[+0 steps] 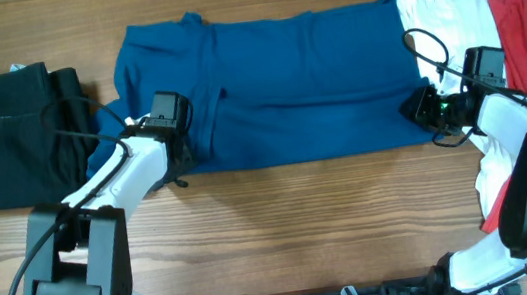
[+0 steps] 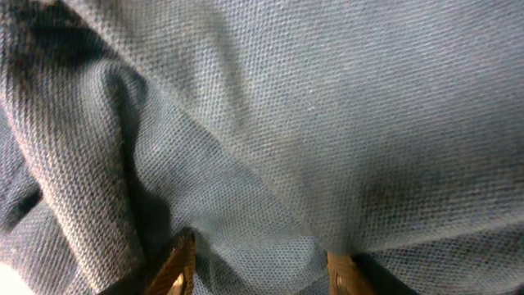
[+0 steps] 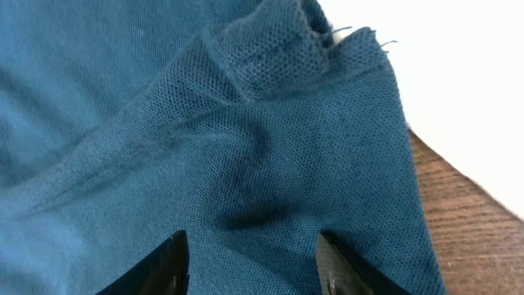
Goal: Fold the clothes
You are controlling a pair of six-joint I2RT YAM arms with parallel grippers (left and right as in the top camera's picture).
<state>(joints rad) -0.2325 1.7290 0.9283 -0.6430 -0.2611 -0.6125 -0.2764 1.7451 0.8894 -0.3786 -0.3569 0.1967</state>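
The royal-blue shirt [image 1: 306, 82] lies as a wide band across the middle of the table. My left gripper [image 1: 186, 145] is at its lower-left corner. In the left wrist view its fingers [image 2: 259, 266] are spread apart with blue cloth [image 2: 311, 123] bunched between and over them. My right gripper [image 1: 414, 109] is at the shirt's lower-right corner. In the right wrist view its fingers [image 3: 250, 262] are open over the blue cloth [image 3: 164, 123], near a hemmed edge. A black garment [image 1: 1, 139] lies at the left. A white garment [image 1: 448, 9] and a red one [image 1: 523, 25] lie at the right.
Bare wooden tabletop [image 1: 303, 223] runs along the front, below the shirt. The white garment also shows at the top right of the right wrist view [image 3: 458, 82], with wood [image 3: 467, 238] beside the shirt's edge.
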